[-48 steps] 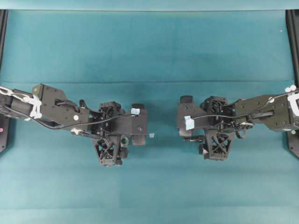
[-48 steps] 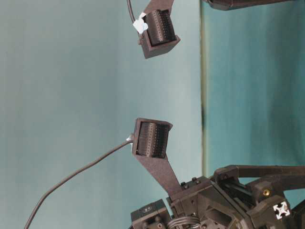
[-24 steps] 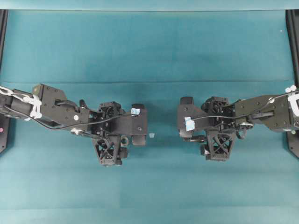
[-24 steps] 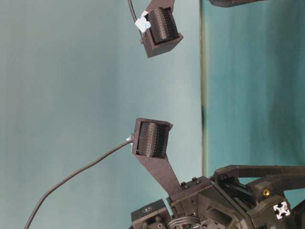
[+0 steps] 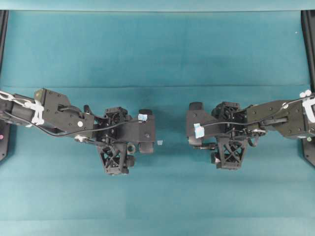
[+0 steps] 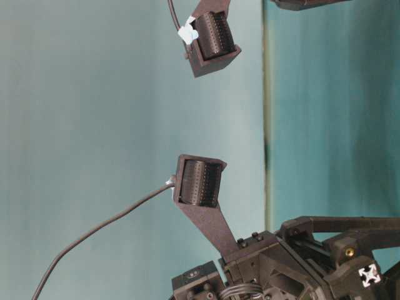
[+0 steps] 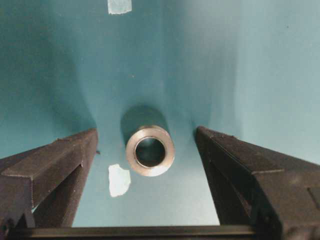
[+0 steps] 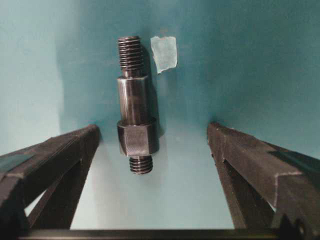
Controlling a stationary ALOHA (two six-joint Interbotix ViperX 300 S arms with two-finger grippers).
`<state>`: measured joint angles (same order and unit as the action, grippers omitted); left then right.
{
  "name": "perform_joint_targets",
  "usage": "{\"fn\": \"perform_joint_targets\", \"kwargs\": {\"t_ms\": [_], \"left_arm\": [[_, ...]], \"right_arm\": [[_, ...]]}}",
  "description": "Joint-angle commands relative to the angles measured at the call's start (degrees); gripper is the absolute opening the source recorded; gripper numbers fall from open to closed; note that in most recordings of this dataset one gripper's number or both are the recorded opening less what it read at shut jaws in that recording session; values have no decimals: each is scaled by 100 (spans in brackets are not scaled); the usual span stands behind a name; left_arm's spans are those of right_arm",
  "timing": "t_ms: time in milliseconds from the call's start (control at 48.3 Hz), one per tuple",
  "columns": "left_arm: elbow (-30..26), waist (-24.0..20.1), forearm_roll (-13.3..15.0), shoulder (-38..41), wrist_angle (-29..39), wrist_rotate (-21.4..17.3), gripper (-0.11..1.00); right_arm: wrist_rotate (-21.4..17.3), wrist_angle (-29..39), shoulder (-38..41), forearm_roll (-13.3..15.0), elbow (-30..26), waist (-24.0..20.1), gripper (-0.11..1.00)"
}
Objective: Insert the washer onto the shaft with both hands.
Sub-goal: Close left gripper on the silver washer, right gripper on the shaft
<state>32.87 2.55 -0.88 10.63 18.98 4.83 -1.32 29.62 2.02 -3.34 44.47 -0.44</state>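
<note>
Nothing is picked up yet, so the whole task remains. The left gripper (image 7: 145, 150) stands wide open and empty, its fingers at 9 and 3 o'clock of the washer (image 7: 150, 150), which rests on the teal mat (image 7: 260, 60) between them, untouched. The right gripper (image 8: 152, 145) is likewise spread and holds nothing; the shaft (image 8: 134, 117) lies on the mat pointing toward 12 o'clock, nearer the 9 o'clock finger, beside a pale tape bit (image 8: 164, 53). Grasping both, lifting, aligning and threading are all left.
</note>
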Motion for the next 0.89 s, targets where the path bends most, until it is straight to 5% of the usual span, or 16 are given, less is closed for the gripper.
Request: {"fn": "perform_joint_targets", "kwargs": {"t_ms": [0,124,393,703,869], "left_arm": [[-35,26,-9,-9,-35,9,88],[-44,26,-9,-9,-35,9,81],[-35,35,-9,-35,-44,-44,36],[9,62,-9,-53,-44,-62,35],[9,62,-9,-53,-35,-70,35]], "right_arm": [[26,-9,0,-18,-26,-26,81],[18,-18,0,-9,-35,-18,65],[-9,-35,9,-9,-35,-18,27],[35,-62,9,-9,-35,-35,3],[26,-114,18,-9,-35,-141,1]]}}
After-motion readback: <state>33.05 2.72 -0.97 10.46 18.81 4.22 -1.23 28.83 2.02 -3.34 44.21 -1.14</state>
